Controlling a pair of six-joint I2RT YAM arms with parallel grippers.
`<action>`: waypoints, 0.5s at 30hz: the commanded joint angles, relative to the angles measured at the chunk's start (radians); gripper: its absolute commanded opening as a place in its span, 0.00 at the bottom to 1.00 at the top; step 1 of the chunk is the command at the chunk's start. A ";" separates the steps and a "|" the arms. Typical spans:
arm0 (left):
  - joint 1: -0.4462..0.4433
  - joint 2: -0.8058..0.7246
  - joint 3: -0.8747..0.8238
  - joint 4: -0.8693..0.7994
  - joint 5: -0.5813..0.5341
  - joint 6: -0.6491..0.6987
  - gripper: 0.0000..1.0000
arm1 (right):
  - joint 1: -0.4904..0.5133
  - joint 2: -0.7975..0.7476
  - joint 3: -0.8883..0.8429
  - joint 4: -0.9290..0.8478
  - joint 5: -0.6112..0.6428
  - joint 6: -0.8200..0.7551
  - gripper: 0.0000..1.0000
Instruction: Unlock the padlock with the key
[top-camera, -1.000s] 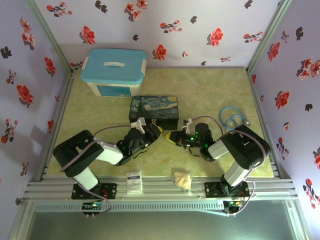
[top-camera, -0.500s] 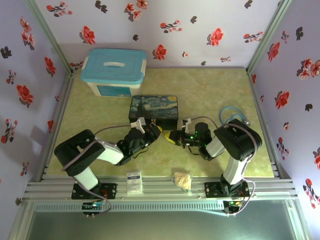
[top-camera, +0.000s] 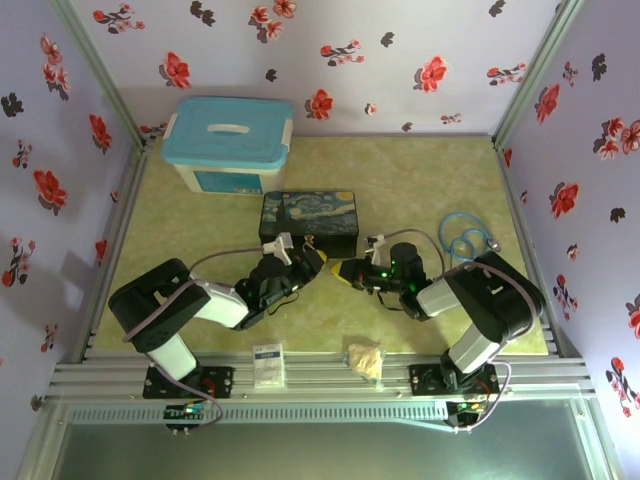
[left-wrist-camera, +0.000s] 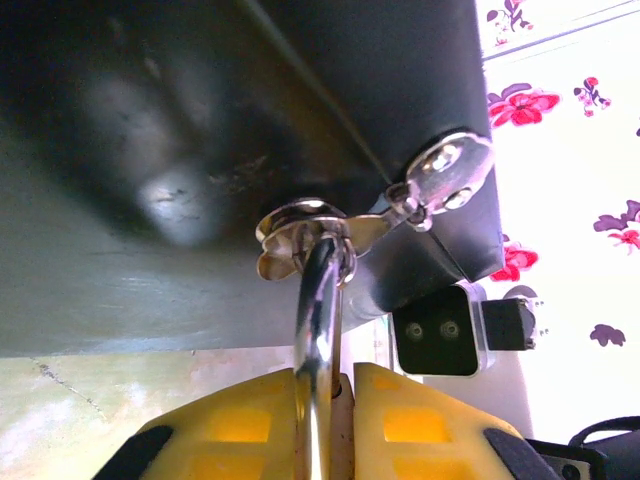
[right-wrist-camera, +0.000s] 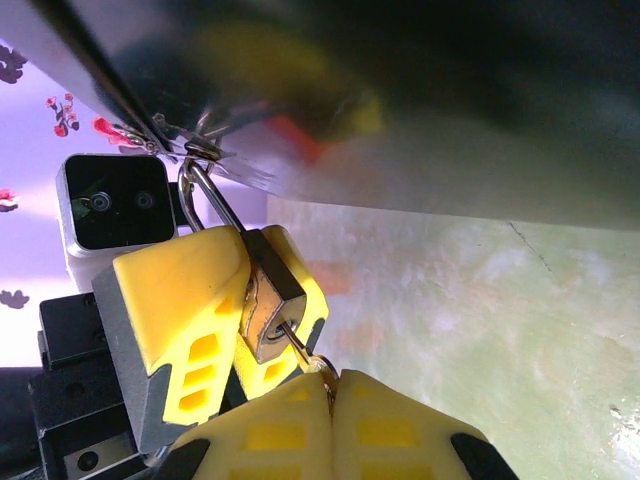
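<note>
The left gripper (left-wrist-camera: 325, 385) is clamping the padlock (right-wrist-camera: 268, 300), which is hanging from the clasp (left-wrist-camera: 300, 232) of the starry box (top-camera: 308, 215) midway between the counter (top-camera: 410, 180) side edges. The right gripper (right-wrist-camera: 330, 400) is pinching the key (right-wrist-camera: 296, 344), whose tip is sitting in the keyhole.

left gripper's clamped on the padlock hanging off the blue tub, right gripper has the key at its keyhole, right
One thing is wrong: the padlock hangs from the clasp of the starry-night box, not the blue tub, as the right wrist view shows. The left gripper is clamped on it and the right gripper holds the key at its keyhole.
</note>
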 joint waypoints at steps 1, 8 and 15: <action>-0.043 0.010 0.024 0.035 0.092 0.013 0.00 | 0.029 -0.080 0.035 0.000 0.118 -0.072 0.00; -0.045 0.014 0.031 0.021 0.091 0.012 0.00 | 0.065 -0.257 0.043 -0.333 0.227 -0.235 0.00; -0.062 0.015 0.030 0.042 0.091 -0.003 0.00 | 0.061 -0.279 0.098 -0.438 0.231 -0.280 0.00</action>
